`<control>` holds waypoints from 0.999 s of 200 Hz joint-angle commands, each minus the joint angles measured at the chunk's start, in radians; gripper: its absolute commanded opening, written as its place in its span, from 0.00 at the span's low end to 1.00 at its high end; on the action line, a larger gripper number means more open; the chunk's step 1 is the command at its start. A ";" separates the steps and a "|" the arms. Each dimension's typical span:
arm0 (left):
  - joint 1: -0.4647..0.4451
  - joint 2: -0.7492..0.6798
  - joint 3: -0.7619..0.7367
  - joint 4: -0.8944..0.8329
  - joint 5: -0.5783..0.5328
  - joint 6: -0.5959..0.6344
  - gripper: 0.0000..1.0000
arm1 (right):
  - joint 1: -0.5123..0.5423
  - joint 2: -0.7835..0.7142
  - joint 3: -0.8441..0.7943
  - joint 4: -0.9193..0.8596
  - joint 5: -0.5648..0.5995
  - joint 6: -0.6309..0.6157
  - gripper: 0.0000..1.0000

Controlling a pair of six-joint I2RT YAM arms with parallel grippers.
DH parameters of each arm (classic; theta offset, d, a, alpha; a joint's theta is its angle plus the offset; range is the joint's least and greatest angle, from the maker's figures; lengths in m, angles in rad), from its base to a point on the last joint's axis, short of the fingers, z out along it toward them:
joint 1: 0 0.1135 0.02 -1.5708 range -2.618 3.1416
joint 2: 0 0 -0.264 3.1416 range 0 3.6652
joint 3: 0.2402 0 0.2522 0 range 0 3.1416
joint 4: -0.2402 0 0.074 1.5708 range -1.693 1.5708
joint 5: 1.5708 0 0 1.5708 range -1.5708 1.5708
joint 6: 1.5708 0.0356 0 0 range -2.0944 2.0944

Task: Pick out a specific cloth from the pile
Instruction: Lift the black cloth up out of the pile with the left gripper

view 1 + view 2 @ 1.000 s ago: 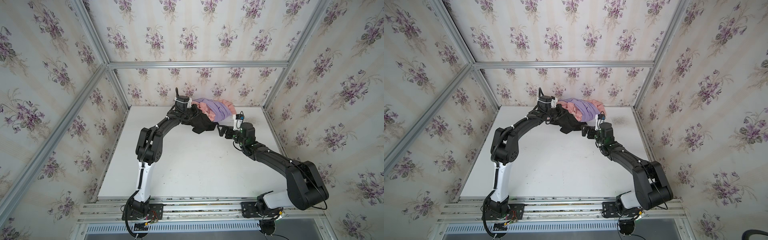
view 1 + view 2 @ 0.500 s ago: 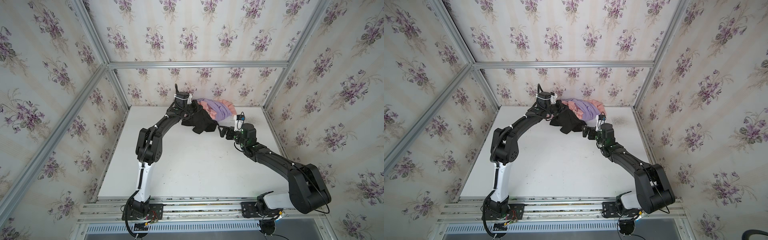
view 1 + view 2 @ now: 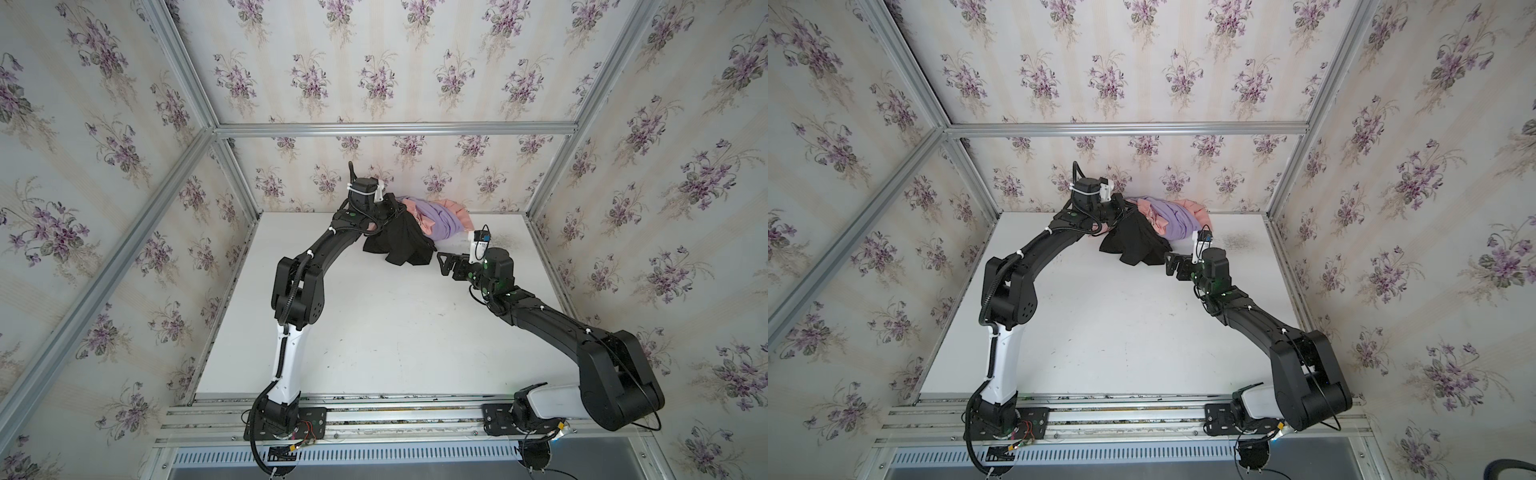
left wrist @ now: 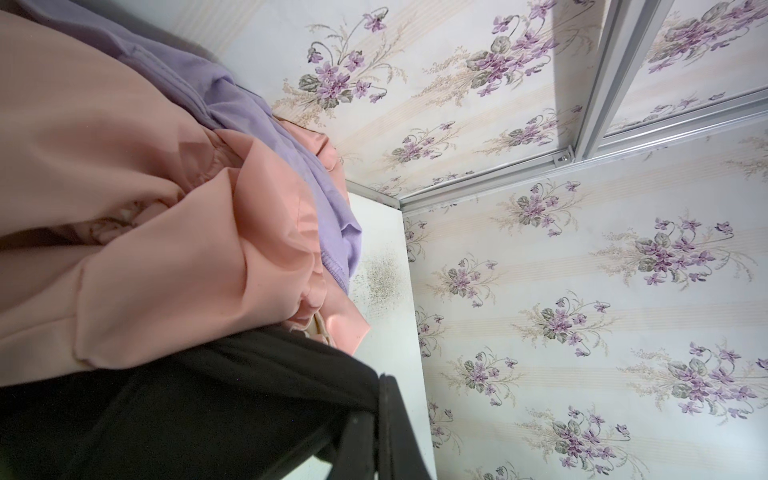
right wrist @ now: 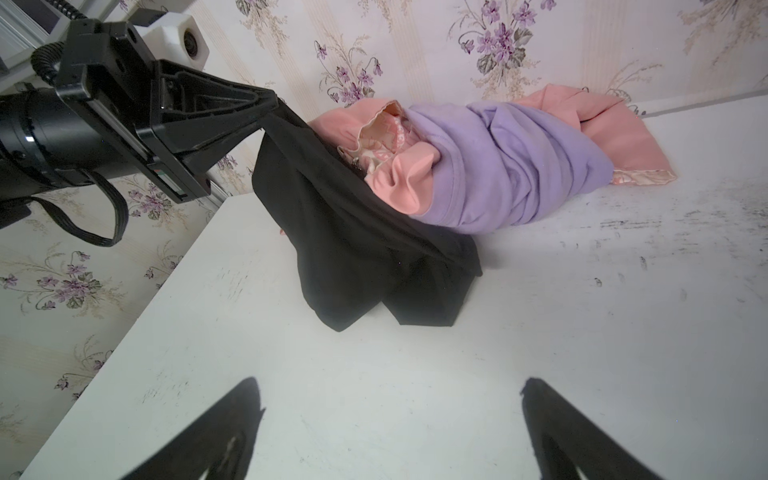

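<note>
The black cloth [image 3: 399, 245] [image 3: 1133, 245] hangs from my left gripper [image 3: 397, 210] [image 3: 1128, 210], which is shut on its upper edge and holds it up near the back wall. Its lower folds rest on the table. In the left wrist view the jaws of the left gripper [image 4: 380, 384] are pressed together on the black cloth [image 4: 187, 407]. The right wrist view shows the cloth [image 5: 353, 249] still lying against the pile [image 5: 511, 166] of salmon-pink and lavender fabric [image 3: 440, 220] [image 3: 1177, 218]. My right gripper [image 3: 441, 264] [image 3: 1169, 264] [image 5: 388, 384] is open and empty, low over the table just right of the cloth.
The white table [image 3: 374, 332] runs back to the flowered rear wall [image 3: 415, 183], and the pile lies against that wall. An aluminium frame post [image 3: 548, 174] stands at the back right corner. A dark scuffed patch [image 3: 1237, 240] marks the table beside the pile.
My left gripper has moved up and back toward the rear wall with the black cloth, drawing it taller and further off the pile. The right arm has barely moved.
</note>
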 commanded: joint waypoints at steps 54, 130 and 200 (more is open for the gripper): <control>-0.001 -0.017 0.019 0.050 0.015 -0.007 0.00 | -0.001 -0.013 -0.012 0.031 0.002 -0.022 1.00; -0.002 -0.040 0.006 0.050 0.013 -0.007 0.00 | -0.001 -0.021 -0.025 0.036 -0.007 -0.026 1.00; -0.002 -0.058 0.018 0.050 0.008 -0.004 0.00 | -0.001 -0.030 -0.026 0.036 -0.009 -0.025 1.00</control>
